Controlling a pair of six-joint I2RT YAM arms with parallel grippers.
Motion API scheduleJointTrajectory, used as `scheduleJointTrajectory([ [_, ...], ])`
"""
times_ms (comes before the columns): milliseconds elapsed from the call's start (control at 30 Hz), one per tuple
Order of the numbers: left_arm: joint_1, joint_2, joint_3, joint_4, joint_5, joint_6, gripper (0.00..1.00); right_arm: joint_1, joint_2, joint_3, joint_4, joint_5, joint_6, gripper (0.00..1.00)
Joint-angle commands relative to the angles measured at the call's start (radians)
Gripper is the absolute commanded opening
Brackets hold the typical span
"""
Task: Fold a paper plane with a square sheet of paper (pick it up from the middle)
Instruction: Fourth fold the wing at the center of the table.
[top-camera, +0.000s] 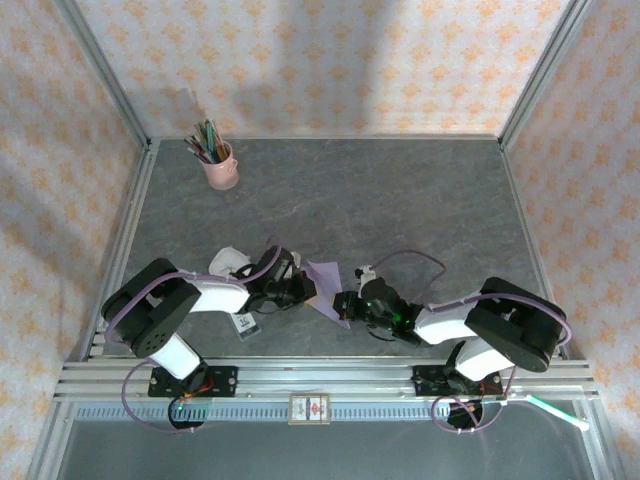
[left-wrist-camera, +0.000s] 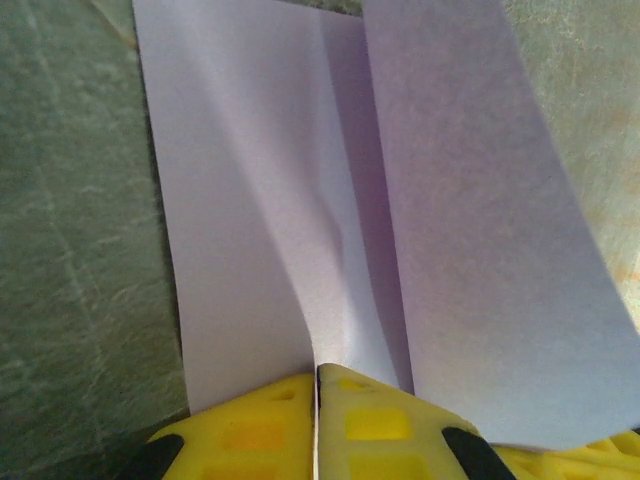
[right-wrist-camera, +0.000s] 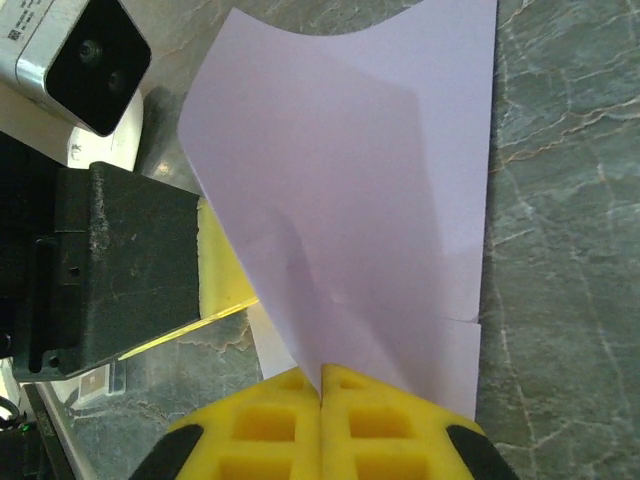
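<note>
Lavender sheet: partly folded, one long crease down the middle in the left wrist view; held between the two arms at the near centre of the counter. Can't tell if its far edge touches the surface.
Left claw: clenched, yellow pads pinching the sheet's near edge right at the crease.
Right claw: clenched on another edge of the same sheet; left arm's black body just beside it.
Edge detail: small step or nick near the right claw's pinch, can't tell which.
Risk 1: tear. Both claws clamp one thin sheet close together, so any pull apart or twist loads the paper between them, worst at that nick.
Risk 2: stray crease. The loose flap is bowing, and pressing down now would likely set a crooked fold.
Risk 3: slip. Both pinches sit at the very edge, so a sideways drag could pull the paper out.
Risk 4: claw collision, given how tight the spacing is.
Clutter: white card near the left arm, could get swept.
</note>
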Motion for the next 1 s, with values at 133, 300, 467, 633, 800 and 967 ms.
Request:
scheduleJointTrajectory([
  [133,-0.003,0.031,-0.014,-0.031,-0.043,0.03,0.11,-0.005,0.018,0.029,-0.006,-0.014,-0.009,0.06],
  [300,-0.001,0.023,-0.006,-0.054,-0.05,0.039,0.11,-0.005,0.026,0.019,-0.002,-0.015,0.001,0.06],
  [467,-0.001,-0.003,0.034,-0.132,-0.079,0.081,0.13,-0.005,0.027,0.01,-0.015,-0.008,0.0,0.05],
  [633,0.0,-0.022,0.065,-0.172,-0.09,0.099,0.17,-0.004,0.026,-0.008,0.01,-0.009,0.019,0.04],
  [800,0.005,-0.038,0.081,-0.19,-0.086,0.111,0.23,-0.005,0.03,-0.016,0.029,-0.011,0.029,0.03],
  [967,0.006,-0.074,0.093,-0.203,-0.085,0.116,0.27,-0.005,0.053,-0.032,0.073,-0.023,0.05,0.02],
])
